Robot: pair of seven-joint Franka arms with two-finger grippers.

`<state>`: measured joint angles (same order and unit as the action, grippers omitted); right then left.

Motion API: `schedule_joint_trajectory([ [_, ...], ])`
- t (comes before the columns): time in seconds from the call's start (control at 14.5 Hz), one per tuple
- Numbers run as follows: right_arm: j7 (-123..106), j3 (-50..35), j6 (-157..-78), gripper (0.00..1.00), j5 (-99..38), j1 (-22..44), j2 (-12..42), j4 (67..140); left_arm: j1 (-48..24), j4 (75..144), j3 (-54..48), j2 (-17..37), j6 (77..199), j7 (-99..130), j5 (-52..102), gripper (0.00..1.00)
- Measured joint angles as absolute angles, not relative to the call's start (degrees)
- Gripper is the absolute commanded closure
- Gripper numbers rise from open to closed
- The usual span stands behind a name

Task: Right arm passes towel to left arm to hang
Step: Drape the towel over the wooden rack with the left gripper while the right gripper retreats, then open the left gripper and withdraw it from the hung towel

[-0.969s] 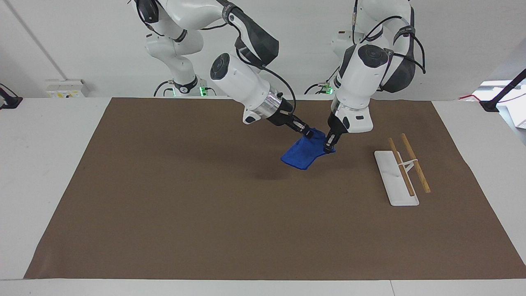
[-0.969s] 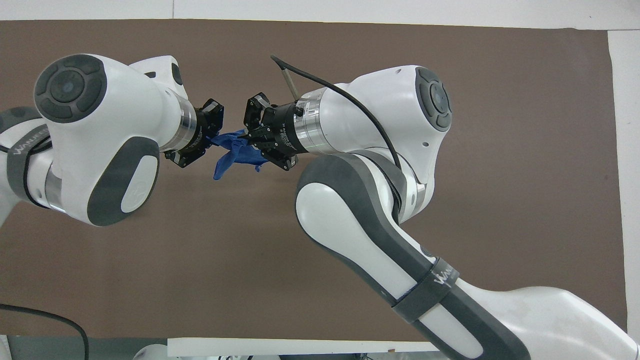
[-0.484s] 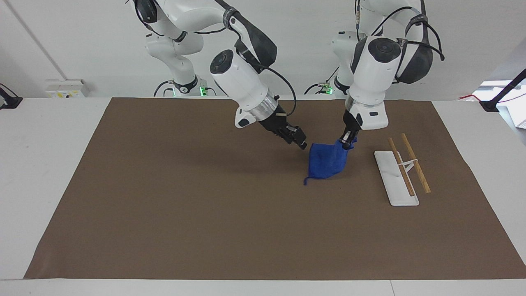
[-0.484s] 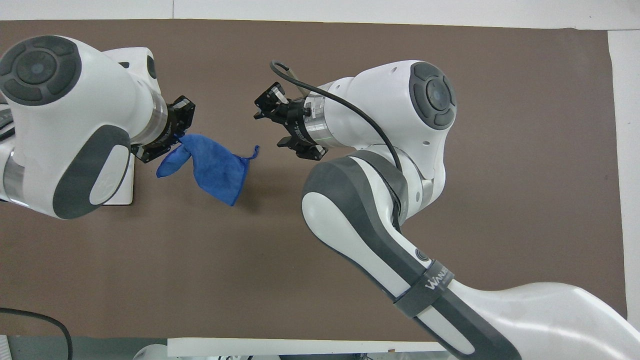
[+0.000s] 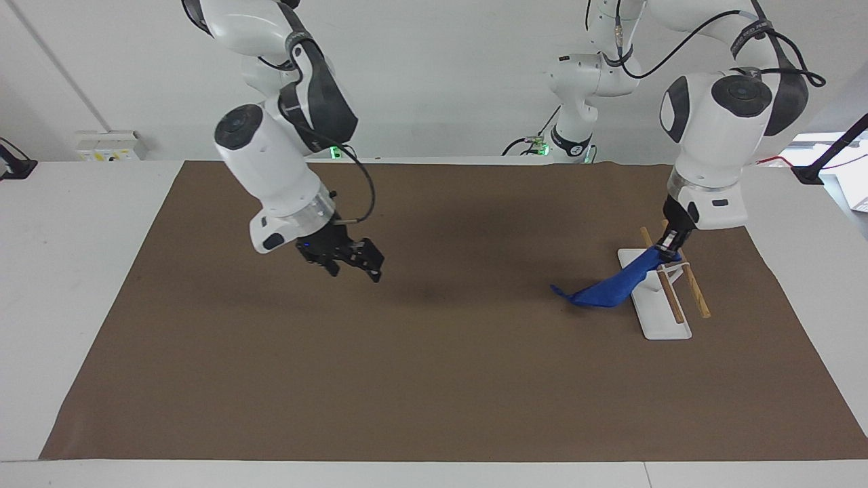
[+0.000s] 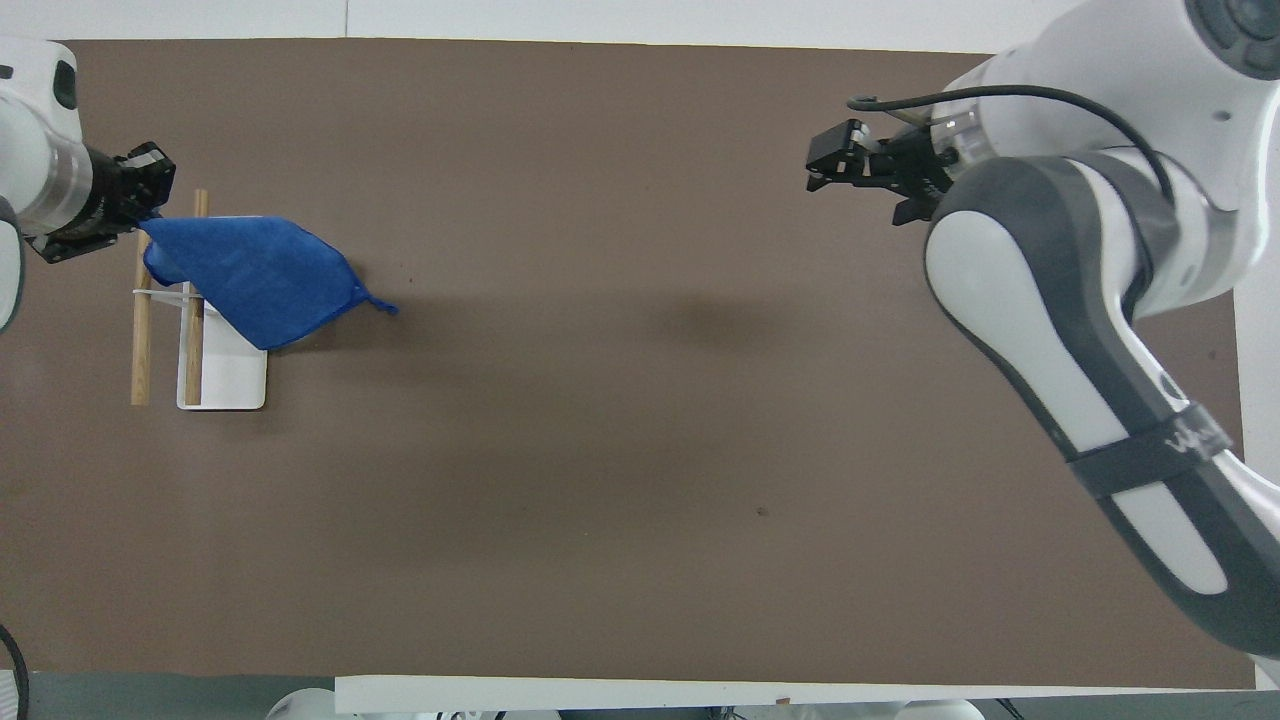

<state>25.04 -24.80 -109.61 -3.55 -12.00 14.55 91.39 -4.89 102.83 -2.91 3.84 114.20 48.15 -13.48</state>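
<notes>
Since the handover the left gripper [image 5: 671,245] has carried the towel [image 5: 610,288] over the rack [image 5: 654,298] at the left arm's table end, pinching one corner; the blue cloth trails slantwise. The right gripper [image 5: 352,261], fingers wide, has withdrawn empty.

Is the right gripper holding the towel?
No, the left gripper holds the towel over the rack; the right gripper is empty.

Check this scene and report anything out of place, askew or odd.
Nothing stands out. The left gripper holds the blue towel by one corner over the white rack with two wooden bars; the cloth trails slantwise, not yet hung. The right gripper is open and empty above the brown mat.
</notes>
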Motion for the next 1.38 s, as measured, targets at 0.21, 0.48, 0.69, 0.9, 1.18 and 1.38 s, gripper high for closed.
schedule_joint_trajectory([
  [0.21, 18.6, -24.8, -100.7, 0.00, 7.6, -15.2, 10.7, 90.9, -1.7, 102.8, -2.9, 4.0, 115.4, 43.2, -18.6, 1.00],
  [0.48, 14.1, -24.0, -89.7, 0.00, 9.9, -20.2, 6.1, 86.5, 0.0, 102.8, -2.9, 4.3, 115.7, 40.2, -23.8, 1.00],
  [0.69, 10.3, -23.5, -84.9, 0.00, 9.9, -23.1, 3.2, 84.8, 2.1, 102.8, -2.9, 4.4, 116.0, 37.2, -25.7, 1.00],
  [0.9, 10.3, -23.8, -83.4, 0.00, 9.9, -22.9, 2.9, 84.9, 4.6, 103.1, -2.9, 4.4, 118.6, 34.8, -26.3, 0.98],
  [1.18, 10.3, -23.6, -83.3, 0.00, 9.8, -23.8, 3.0, 84.9, 5.5, 106.9, -3.0, 4.2, 120.4, 34.3, -26.3, 0.00],
  [1.38, 10.2, -23.7, -83.2, 0.00, 8.2, -23.8, 3.0, 84.9, 6.8, 110.0, -3.0, 3.3, 120.7, 34.2, -22.9, 0.00],
])
